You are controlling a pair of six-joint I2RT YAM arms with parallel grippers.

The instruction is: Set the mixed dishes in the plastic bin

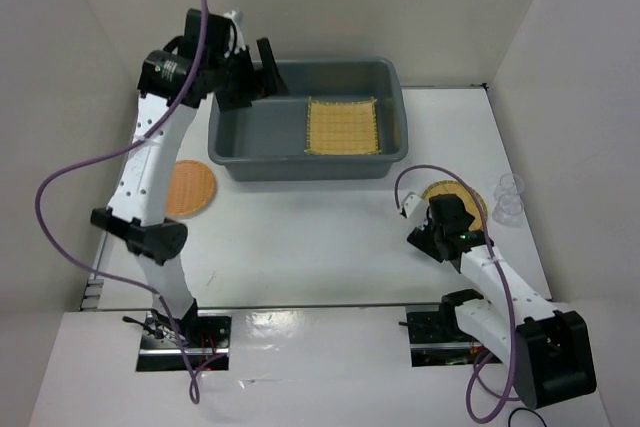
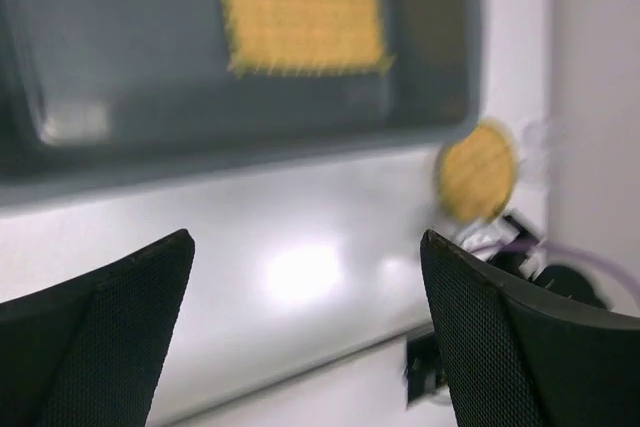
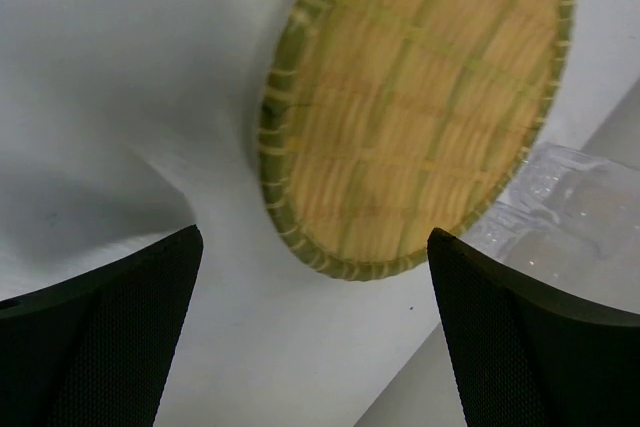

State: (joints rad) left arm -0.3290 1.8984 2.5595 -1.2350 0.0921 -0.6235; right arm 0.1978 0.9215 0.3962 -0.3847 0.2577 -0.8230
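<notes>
Woven straw is my worry: the round pale-yellow disc [image 3: 415, 112] lies flat on the worktop [image 1: 320, 237] at the right. My right end effector [image 3: 315, 237] hangs just above its near rim, spread wide and empty. With no edge to bite on, I judge the fingers could skid over the weave or shove the disc sideways rather than lift it. Just beside its far edge stand what I take to be clear cups [image 1: 508, 197], though the wrist view gives only a glassy blur. A pushed disc or a wide finger could topple them.

The square yellow mat [image 1: 342, 127] already lies in the grey plastic bin [image 1: 260, 137], toward its right end. My left end effector [image 2: 307, 242] sits over the bin's far left corner, jaws wide with nothing between them. If it lingers while the right arm carries across, the two could meet over the tub. The orange-brown disc [image 1: 190, 188] lies left of the bin, close by the left arm, which could brush it coming down.
</notes>
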